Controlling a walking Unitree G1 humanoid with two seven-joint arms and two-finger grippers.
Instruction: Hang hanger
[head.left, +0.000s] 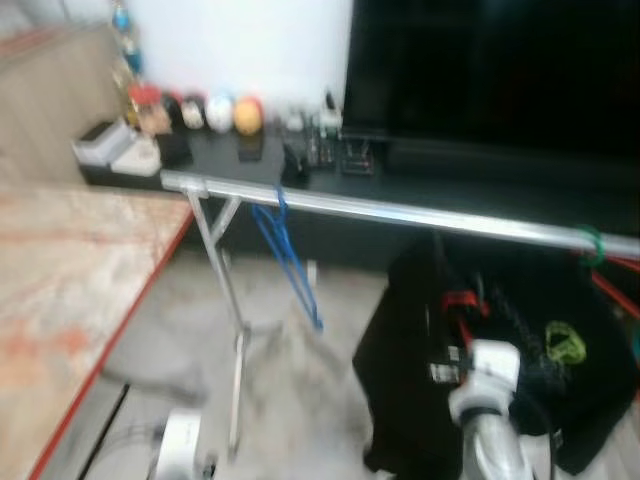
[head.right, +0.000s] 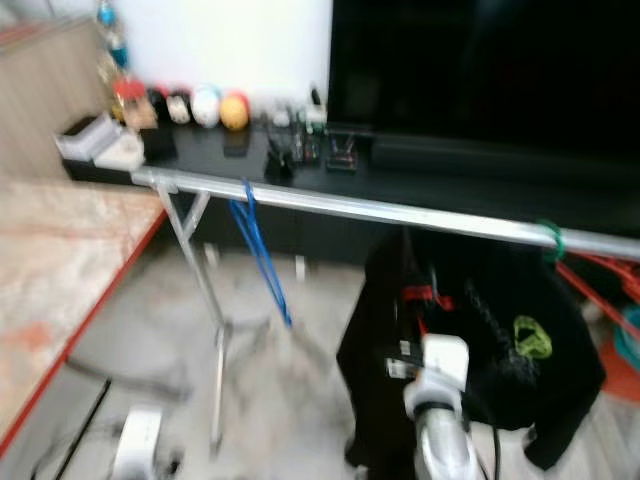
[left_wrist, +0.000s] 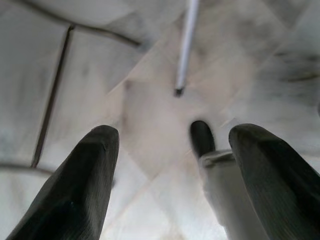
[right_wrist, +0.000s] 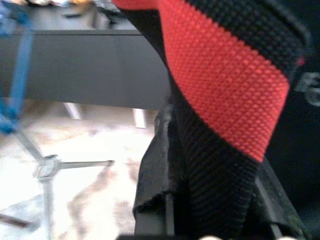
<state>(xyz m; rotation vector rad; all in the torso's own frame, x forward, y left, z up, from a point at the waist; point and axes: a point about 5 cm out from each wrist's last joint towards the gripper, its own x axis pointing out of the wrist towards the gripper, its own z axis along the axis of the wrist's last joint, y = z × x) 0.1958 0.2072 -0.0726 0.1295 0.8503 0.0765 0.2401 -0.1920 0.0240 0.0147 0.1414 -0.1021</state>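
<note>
blue plastic hanger (head.left: 288, 252): hooked on silver metal clothes rail (head.left: 400, 211), near its left end | right pincer (head.left: 462, 312): raised against black-and-red garment (head.left: 480, 370) hanging from the rail, fingers hidden, cannot tell | left pincer (left_wrist: 170, 170): low over marbled floor (left_wrist: 150, 125), fingers apart, holding nothing

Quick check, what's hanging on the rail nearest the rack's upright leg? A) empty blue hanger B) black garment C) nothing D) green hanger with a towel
A: an empty blue hanger hangs from the silver rail just beside the rack's leg; the black garment hangs farther along, by the right gripper.
</note>
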